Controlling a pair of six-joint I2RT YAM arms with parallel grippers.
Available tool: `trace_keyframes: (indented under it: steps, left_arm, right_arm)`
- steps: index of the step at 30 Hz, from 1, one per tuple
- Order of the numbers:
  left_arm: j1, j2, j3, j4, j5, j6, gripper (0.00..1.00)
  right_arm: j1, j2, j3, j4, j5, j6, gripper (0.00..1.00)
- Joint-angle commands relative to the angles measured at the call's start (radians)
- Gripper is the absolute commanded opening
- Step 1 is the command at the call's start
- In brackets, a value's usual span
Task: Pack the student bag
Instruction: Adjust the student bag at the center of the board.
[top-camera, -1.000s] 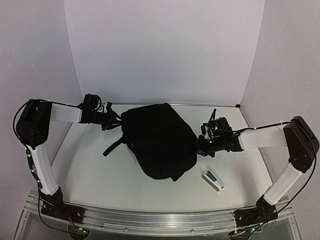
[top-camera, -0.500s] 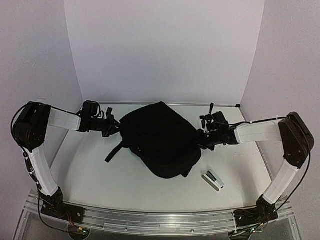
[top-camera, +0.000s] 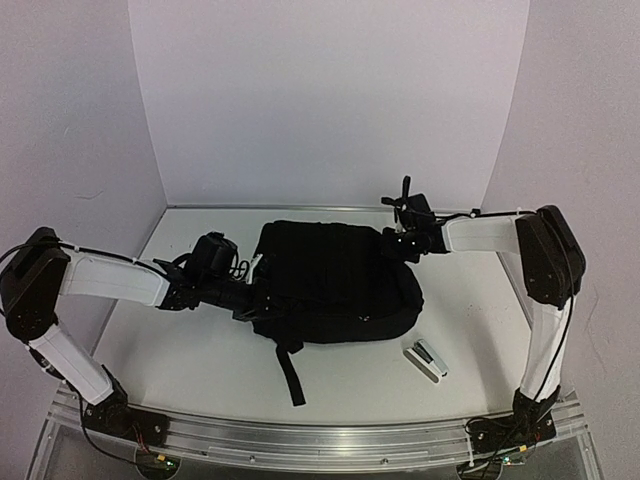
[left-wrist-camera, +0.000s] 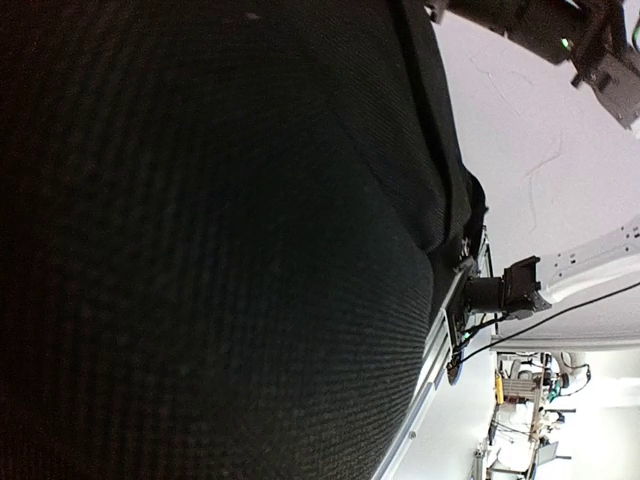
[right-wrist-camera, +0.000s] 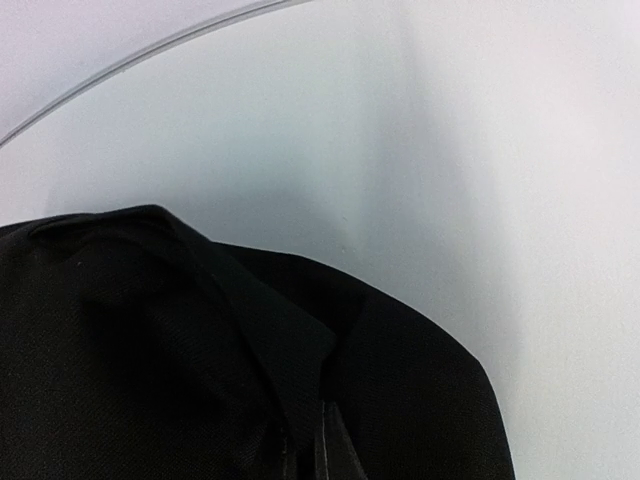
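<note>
Left gripper (top-camera: 250, 289) and right gripper (top-camera: 398, 243) are clamped on the bag's (top-camera: 335, 285) edges. Pulling apart could slip a thin fabric pinch, dropping one side.

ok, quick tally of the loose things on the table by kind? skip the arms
black backpack: 1
small white-and-black item, too small to identify: 1
Total: 2
</note>
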Motion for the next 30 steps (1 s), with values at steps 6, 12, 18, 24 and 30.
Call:
trace_keyframes:
  steps: [6,12,18,24,30]
  left_arm:
    - [-0.127,-0.170,-0.015,-0.012,0.005,-0.047,0.38]
    - [-0.094,-0.331,0.098,-0.381,-0.186,0.099,0.84]
    - [0.111,-0.349,0.200,-0.491,-0.184,0.122,0.91]
    - [0.204,-0.202,0.322,-0.426,-0.158,0.163,0.92]
    - [0.241,0.033,0.504,-0.440,-0.100,0.222,0.89]
  right_arm:
    - [-0.003,-0.041,0.091,0.019,0.013,-0.099,0.35]
    - [0.016,-0.167,0.104,-0.016,-0.106,-0.127,0.54]
    - [0.129,-0.166,0.216,-0.107,-0.101,-0.204,0.56]
    - [0.241,-0.022,0.429,-0.264,-0.041,-0.313,0.52]
    - [0.271,0.115,0.585,-0.329,-0.018,-0.376,0.48]
